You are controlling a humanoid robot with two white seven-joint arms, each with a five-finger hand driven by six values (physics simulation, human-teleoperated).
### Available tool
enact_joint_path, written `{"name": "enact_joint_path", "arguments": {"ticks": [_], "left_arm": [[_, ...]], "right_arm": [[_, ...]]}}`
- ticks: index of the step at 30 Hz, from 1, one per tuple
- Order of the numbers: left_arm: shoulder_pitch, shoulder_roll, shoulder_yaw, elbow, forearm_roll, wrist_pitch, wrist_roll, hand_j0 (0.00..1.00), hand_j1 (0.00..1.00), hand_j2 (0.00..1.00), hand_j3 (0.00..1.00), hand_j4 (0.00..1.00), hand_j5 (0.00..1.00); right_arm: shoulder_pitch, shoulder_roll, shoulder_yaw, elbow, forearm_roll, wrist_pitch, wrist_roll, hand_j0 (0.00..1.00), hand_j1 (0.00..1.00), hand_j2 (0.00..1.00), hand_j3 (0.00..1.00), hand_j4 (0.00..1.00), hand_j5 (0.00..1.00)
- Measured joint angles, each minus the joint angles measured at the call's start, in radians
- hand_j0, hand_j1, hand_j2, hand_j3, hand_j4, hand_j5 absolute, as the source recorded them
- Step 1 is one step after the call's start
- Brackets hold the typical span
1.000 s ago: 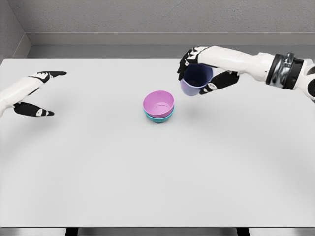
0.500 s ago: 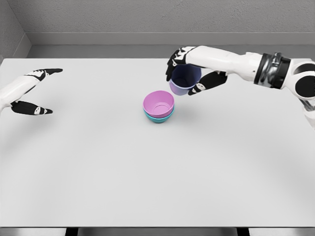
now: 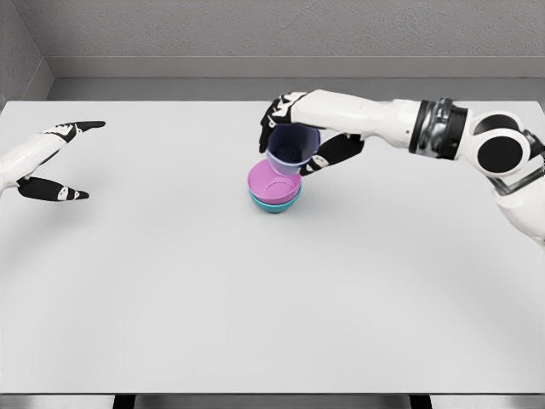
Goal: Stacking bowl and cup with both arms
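- My right hand (image 3: 294, 141) was wrapped around a small purple plastic cup (image 3: 289, 152), with fingers on the far side and my thumb on the near side.
- I held it from the sides so its bottom was free to go down into something.
- The cup hung in the air, tipped a little, with its open top facing up and toward me.
- Its bottom was just over the back edge of a pink round plastic bowl (image 3: 272, 180). I could not tell if the two were touching.
- I think I held the cup there because it belonged inside the pink bowl, and it had to be right over the hole first.
- The pink bowl sat inside a teal round plastic bowl (image 3: 274, 204), so only a thin strip of teal showed under it.
- The two bowls stood near the middle of the flat white table (image 3: 272, 298), where both of my arms could reach.
- My right arm stretched in from the right side, over the table.
- My left hand (image 3: 53, 162) was far off at the left edge, with fingers spread and holding nothing. I think it was there to keep out of the way.
- The cup was a bit off to the back of the bowl, so I think it needed to move forward before going down.
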Motion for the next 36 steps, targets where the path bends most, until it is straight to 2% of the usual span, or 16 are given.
{"name": "enact_joint_path", "arguments": {"ticks": [12,32,34,36], "left_arm": [[0.000,-0.001,0.000,0.008,-0.001,0.000,0.000,1.00,1.00,1.00,1.00,1.00,1.00],[0.000,-0.015,0.000,0.007,0.000,0.000,0.000,1.00,1.00,1.00,1.00,1.00,1.00],[0.000,-0.015,0.000,0.007,0.000,0.000,0.000,1.00,1.00,1.00,1.00,1.00,1.00],[0.000,-0.015,0.000,0.007,0.000,0.000,0.000,1.00,1.00,1.00,1.00,1.00,1.00]], "right_arm": [[-0.003,0.032,0.036,0.009,0.012,0.001,0.000,0.54,0.54,0.54,0.54,0.54,0.54],[-0.006,0.078,0.064,0.095,0.046,0.002,0.000,0.56,0.56,0.56,0.56,0.56,0.56],[-0.006,0.081,0.064,0.101,0.049,0.002,0.000,0.64,0.64,0.64,0.64,0.64,0.64],[-0.006,0.083,0.064,0.106,0.052,0.003,0.000,0.92,0.92,0.92,0.92,0.92,0.92]]}}
